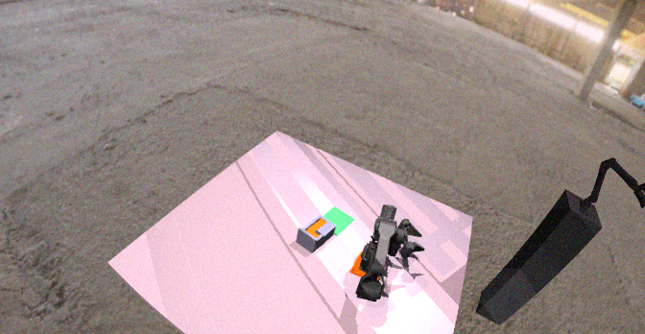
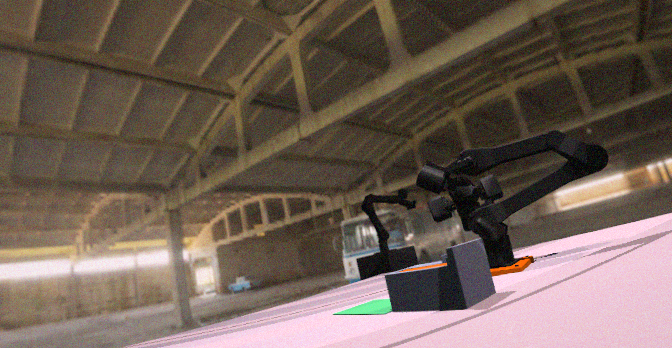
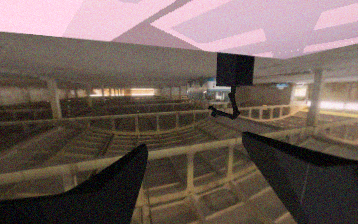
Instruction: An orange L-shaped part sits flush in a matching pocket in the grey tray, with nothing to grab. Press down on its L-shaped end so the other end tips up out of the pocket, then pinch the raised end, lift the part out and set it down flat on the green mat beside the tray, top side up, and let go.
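Note:
The orange L-shaped part [image 1: 312, 228] [image 2: 425, 267] lies in the pocket on top of the grey tray [image 1: 306, 241] [image 2: 415, 292]. No raised end can be made out at this size. The green mat [image 1: 340, 219] [image 2: 367, 307] lies flat beside the tray, with nothing seen on it. My gripper [image 1: 421, 241] [image 3: 193, 142] is open, its fingers wide apart with nothing between them. It is up in the air on the far side of the arm from the tray, pointing away from it. The wrist view shows neither part, tray nor mat.
The arm's orange base [image 1: 357, 265] [image 2: 515, 267] stands on the pink table top [image 1: 216, 240] [image 2: 575, 300], to one side of the tray. A black block [image 1: 537, 259] [image 3: 235, 69] with a thin black arm on it stands beyond the table edge.

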Tool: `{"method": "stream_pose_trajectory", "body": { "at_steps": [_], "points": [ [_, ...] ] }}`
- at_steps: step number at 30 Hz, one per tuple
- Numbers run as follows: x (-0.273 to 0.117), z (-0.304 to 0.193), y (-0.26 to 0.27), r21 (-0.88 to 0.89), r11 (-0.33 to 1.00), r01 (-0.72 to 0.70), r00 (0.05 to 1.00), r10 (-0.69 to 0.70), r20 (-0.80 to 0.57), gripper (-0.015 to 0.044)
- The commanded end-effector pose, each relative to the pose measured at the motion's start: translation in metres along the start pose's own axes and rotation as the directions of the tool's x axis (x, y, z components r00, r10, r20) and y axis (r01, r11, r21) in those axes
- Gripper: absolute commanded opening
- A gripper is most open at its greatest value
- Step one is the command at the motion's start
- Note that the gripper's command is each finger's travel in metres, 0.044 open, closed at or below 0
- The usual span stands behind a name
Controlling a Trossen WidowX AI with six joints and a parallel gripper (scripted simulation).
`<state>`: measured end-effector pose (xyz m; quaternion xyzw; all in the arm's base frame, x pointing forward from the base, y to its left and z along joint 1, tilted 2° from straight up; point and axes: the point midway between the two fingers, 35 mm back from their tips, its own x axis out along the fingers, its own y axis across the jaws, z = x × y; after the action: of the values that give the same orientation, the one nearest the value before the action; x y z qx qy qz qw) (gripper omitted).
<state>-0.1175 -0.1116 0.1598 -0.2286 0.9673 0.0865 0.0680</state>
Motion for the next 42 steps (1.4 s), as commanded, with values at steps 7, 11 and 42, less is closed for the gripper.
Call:
{"method": "stream_pose_trajectory", "body": {
  "at_steps": [7, 11, 42],
  "points": [
    [-0.021, -0.013, -0.048, 0.24, 0.943, 0.23, 0.957, -0.264, 0.121, 0.0216],
    [-0.06, -0.02, -0.092, 0.448, 0.829, 0.334, 0.835, -0.481, 0.268, 0.018],
    [-0.361, 0.026, -0.086, 0.375, 0.877, -0.3, 0.12, -0.355, 0.927, 0.018]
  ]
}}
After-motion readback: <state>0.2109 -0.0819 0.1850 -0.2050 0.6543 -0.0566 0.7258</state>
